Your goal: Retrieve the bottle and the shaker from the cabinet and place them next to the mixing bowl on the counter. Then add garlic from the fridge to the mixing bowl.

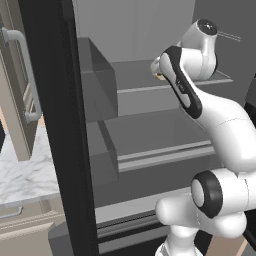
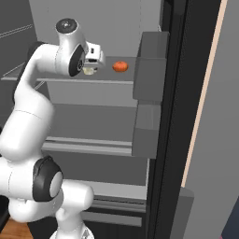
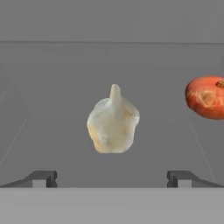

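Left base view: the fridge (image 1: 150,145) stands open, its black door edge running down the left of the opening, grey shelves stepping back inside. The arm reaches up and in toward the upper shelf (image 1: 145,80); the hand is mostly hidden behind the wrist. To the left, a strip of the marble table (image 1: 22,175) and a cabinet (image 1: 15,105) with a grey bar handle. No bowl shows in this stretch.

Right base view: the hand is level with the upper shelf, the pincer (image 2: 89,70) pointing inward. The garlic (image 2: 88,71) sits pale, right at the fingertips. A small orange-red fruit (image 2: 120,66), possibly a tomato, rests on the same shelf just to the right, apart from the garlic.

Hand view: the garlic bulb, tip pointing up in this view, sits centred ahead. The two fingertips (image 3: 43,178) stand wide apart on either side, nothing between them yet, so the pincer is open and empty. The fruit lies off to the right edge.

Judgement: the hand is lined up square on the bulb so that closing will miss the fruit. Garlic not yet taken.
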Robot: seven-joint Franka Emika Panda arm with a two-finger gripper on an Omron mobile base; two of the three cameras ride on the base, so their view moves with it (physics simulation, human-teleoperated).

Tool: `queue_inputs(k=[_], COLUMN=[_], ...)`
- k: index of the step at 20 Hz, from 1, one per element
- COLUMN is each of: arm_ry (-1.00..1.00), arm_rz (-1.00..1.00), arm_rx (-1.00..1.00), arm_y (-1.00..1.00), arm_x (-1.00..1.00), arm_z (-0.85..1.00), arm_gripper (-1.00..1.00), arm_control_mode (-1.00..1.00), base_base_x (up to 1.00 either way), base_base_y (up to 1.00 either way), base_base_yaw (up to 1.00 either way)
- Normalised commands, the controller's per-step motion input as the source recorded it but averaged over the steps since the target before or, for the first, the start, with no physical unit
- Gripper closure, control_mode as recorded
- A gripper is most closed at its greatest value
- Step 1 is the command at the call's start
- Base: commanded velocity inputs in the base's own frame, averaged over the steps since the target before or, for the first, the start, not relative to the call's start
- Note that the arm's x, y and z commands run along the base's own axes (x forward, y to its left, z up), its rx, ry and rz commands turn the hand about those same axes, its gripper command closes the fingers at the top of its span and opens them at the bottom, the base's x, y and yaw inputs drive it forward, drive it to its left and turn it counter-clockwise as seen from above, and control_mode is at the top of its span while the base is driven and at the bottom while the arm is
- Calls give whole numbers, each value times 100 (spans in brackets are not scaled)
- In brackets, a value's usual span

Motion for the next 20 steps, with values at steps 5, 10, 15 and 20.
queue_inputs(k=[5,10,15,20], arm_ry=[0,0,0,0], arm_rz=[4,0,0,0], arm_rx=[0,0,0,0], arm_y=[0,0,0,0], arm_x=[48,41,0,3], arm_z=[-3,-1,-10,-33], arm_gripper=[-100,-100,-100,-100], arm_control_mode=[-100,-100,-100,-100], base_base_x=[0,0,0,0], base_base_y=[0,0,0,0], base_base_yaw=[0,0,0,0])
